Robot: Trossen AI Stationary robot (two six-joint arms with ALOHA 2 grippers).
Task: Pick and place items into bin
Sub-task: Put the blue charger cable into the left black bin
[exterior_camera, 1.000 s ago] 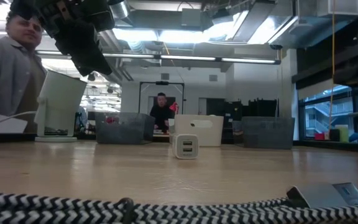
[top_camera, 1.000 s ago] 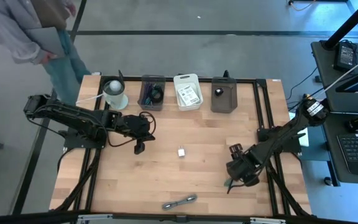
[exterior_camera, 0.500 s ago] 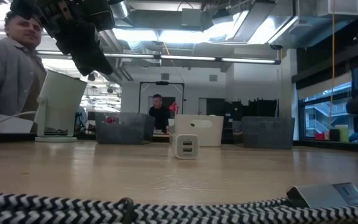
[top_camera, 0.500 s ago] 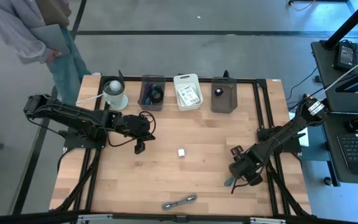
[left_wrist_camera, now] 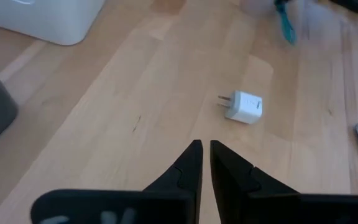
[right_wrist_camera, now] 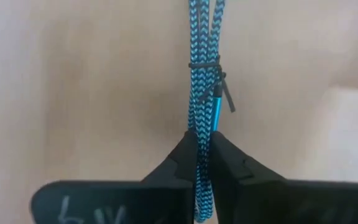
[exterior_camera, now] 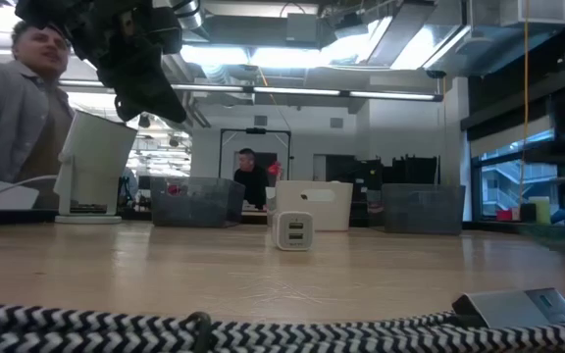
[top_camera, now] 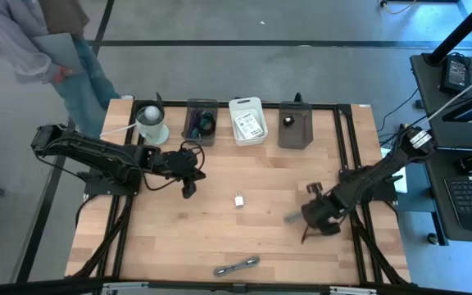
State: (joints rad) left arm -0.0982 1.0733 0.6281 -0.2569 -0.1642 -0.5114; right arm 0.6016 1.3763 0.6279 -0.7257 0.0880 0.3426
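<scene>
Nearest the front edge we see a black-and-white braided cable (top_camera: 237, 266) lying loose on the table (top_camera: 220, 233). Farther in, on the right, the right gripper (right_wrist_camera: 201, 163) pinches a bundled teal braided cable (right_wrist_camera: 202, 81). At mid-table a white charger plug (left_wrist_camera: 244, 106) lies just ahead of the left gripper (left_wrist_camera: 203, 157), nearly closed and empty, and the bins (top_camera: 247, 120) line the far edge.

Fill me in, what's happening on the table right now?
The right gripper is shut on a bundled teal braided cable at the table's right side. The left gripper is shut and empty, hovering near a small white wall charger mid-table. A black-and-white braided cable lies at the near edge. Three bins and a pale round cup line the far edge.
</scene>
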